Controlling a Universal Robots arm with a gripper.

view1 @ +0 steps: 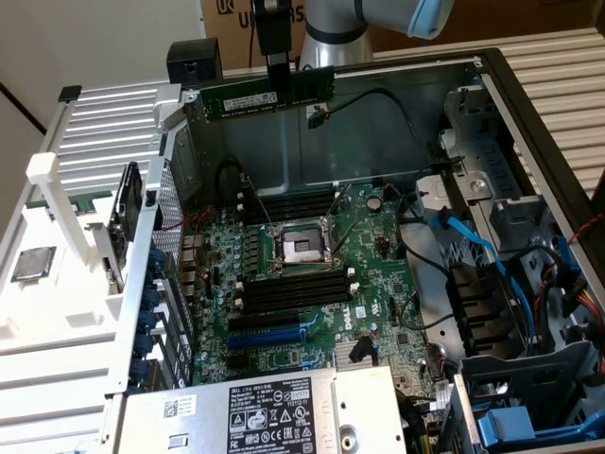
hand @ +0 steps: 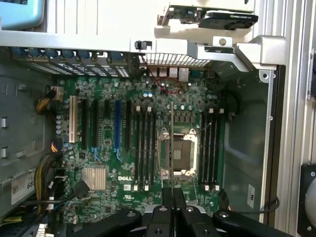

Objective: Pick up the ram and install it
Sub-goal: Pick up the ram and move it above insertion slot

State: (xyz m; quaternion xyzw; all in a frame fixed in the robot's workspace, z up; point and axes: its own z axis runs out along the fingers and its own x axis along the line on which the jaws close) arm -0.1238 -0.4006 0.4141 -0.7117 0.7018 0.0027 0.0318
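1. Arm (view1: 331, 28) pose: we see it at the top edge of the ext. view. It is a silver tube w/ a pale-blue joint cap (view1: 430, 14), and its wrist points straight down over the far wall of the open PC case (view1: 397, 95).
2. Tool (view1: 278, 83): the black fingers hang vertical and are clenched on the ram (view1: 236, 99), pinching its upper long edge near mid-length.
3. Ram pos.: it is held in the air w/ its long axis about level and its labelled flat face toward the ext. camera. It sits up by the case's far rim, well above the motherboard (view1: 284, 322) and clear of it.
4. Wrist view: we look straight down past the tool (hand: 172, 200). The ram (hand: 171, 148) shows edge-on as a thin line coming out from between the fingers and crossing one side of the CPU socket (hand: 178, 155).
5. Slots: black memory slots (hand: 144, 148) w/ white end clips flank the socket on both sides. The ram's edge runs parallel to them, between the two banks.
6. Other: the PSU (view1: 255, 411) is at the near end of the case. A square silver chip (view1: 33, 263) lies on a white frame (view1: 57, 322) outside the case, at the exterior view's left.
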